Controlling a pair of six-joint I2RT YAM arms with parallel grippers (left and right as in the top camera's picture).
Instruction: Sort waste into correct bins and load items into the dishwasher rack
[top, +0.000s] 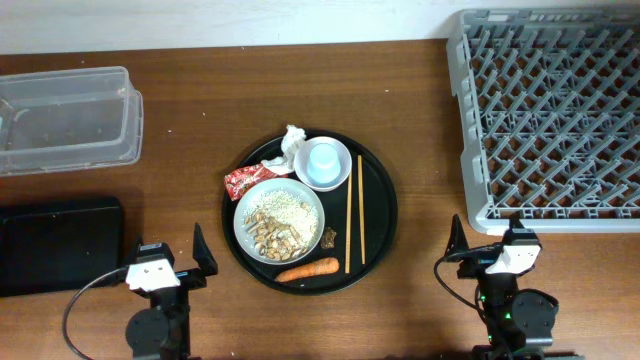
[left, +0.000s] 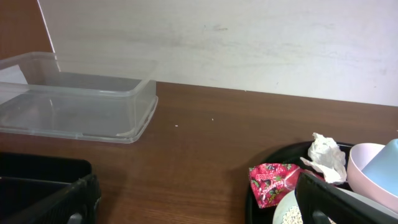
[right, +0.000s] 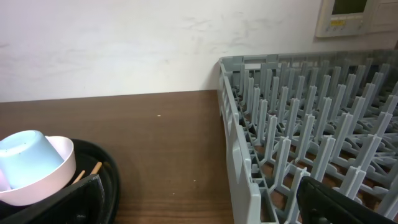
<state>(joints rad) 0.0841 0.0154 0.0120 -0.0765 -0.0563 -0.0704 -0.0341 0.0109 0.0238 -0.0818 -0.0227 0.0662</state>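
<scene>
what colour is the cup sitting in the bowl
Light blue. The cup shows best in the right wrist view, resting in the white bowl.

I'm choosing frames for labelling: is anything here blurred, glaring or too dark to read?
Overhead: evenly lit and sharp, soft shadows, faint sheen on the clear tub. Left wrist: the left tool's fingers are dark and soft at the bottom edge; the red wrapper reads clearly. Right wrist: the rack is sharp; the right tool's fingers are near-black.
</scene>
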